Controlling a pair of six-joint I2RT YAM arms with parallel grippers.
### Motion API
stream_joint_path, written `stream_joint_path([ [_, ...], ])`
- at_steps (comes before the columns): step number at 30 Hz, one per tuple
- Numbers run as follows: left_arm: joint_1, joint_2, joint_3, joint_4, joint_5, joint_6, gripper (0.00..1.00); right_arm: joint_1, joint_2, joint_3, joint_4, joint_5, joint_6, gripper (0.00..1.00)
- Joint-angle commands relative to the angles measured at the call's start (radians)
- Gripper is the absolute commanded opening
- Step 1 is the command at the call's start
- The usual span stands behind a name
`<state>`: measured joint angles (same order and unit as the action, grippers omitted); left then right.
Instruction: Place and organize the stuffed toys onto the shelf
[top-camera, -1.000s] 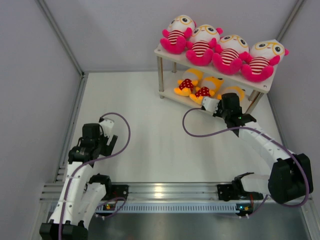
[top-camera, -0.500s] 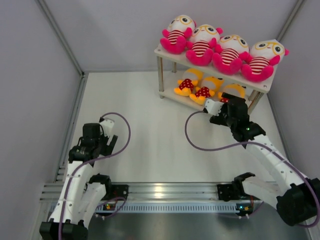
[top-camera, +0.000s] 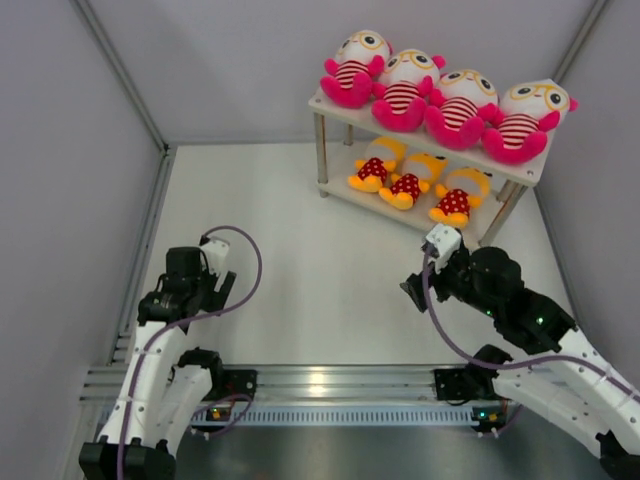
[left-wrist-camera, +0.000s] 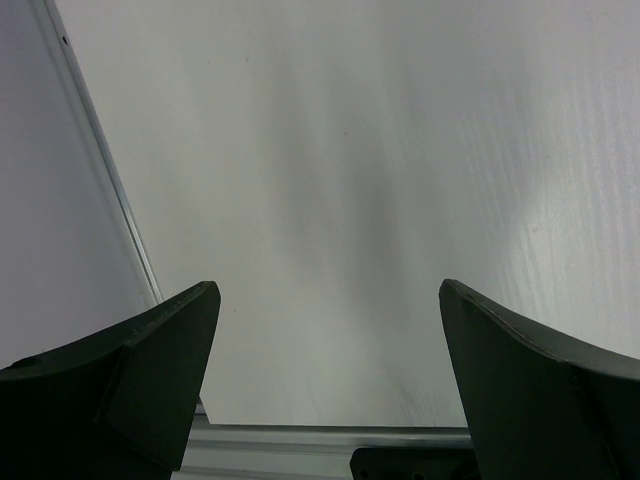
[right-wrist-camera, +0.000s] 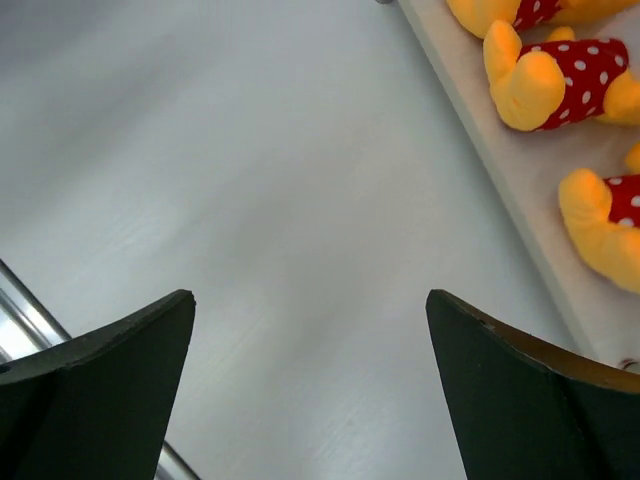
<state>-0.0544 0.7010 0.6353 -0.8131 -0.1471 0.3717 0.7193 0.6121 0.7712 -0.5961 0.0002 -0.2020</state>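
The shelf stands at the far right. Several pink stuffed toys with striped shirts sit in a row on its top board. Three yellow stuffed toys in red dotted outfits lie side by side on the lower board. My right gripper hangs open and empty over the bare table, in front of the shelf and apart from it. In the right wrist view, the right gripper has the lower board and yellow toys at its upper right. My left gripper is open and empty at the near left.
Grey enclosure walls close in the left, back and right sides. A metal rail with both arm bases runs along the near edge. Purple cables loop off each wrist. The shelf's silver legs reach the table.
My right gripper opened, left the third yellow toy on the lower board and pulled back toward the near edge. The left arm has not moved.
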Motion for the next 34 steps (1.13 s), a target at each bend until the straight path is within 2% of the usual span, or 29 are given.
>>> stream_joint_path([
  [1, -0.002, -0.017, -0.002, 0.042, -0.015, -0.004, 0.97, 0.011, -0.089, -0.032, 0.012, 0.062, 0.431, 1.0],
  [2, -0.002, -0.03, -0.005, 0.04, -0.023, -0.007, 0.97, 0.012, -0.1, -0.042, -0.019, 0.187, 0.561, 0.99],
  [4, -0.002, -0.05, -0.006, 0.04, -0.031, -0.01, 0.97, 0.011, -0.129, -0.052, -0.139, 0.355, 0.695, 0.99],
  [7, -0.002, -0.099, -0.014, 0.04, -0.045, -0.014, 0.97, 0.011, -0.175, -0.111, -0.279, 0.499, 1.001, 1.0],
  [16, -0.002, -0.103, -0.014, 0.042, -0.069, -0.031, 0.97, 0.011, -0.163, -0.174, -0.384, 0.618, 1.331, 0.99],
  [20, -0.002, -0.097, -0.014, 0.043, -0.074, -0.037, 0.96, 0.009, -0.111, -0.237, -0.39, 0.627, 1.374, 0.99],
  [22, -0.002, -0.097, -0.016, 0.045, -0.088, -0.045, 0.96, 0.011, -0.089, -0.25, -0.352, 0.621, 1.331, 0.99],
  [29, -0.001, -0.08, -0.019, 0.048, -0.081, -0.04, 0.94, 0.009, 0.001, -0.227, -0.35, 0.687, 1.31, 0.99],
  [34, -0.001, -0.071, -0.019, 0.048, -0.091, -0.047, 0.95, 0.009, -0.009, -0.222, -0.347, 0.698, 1.317, 0.99],
])
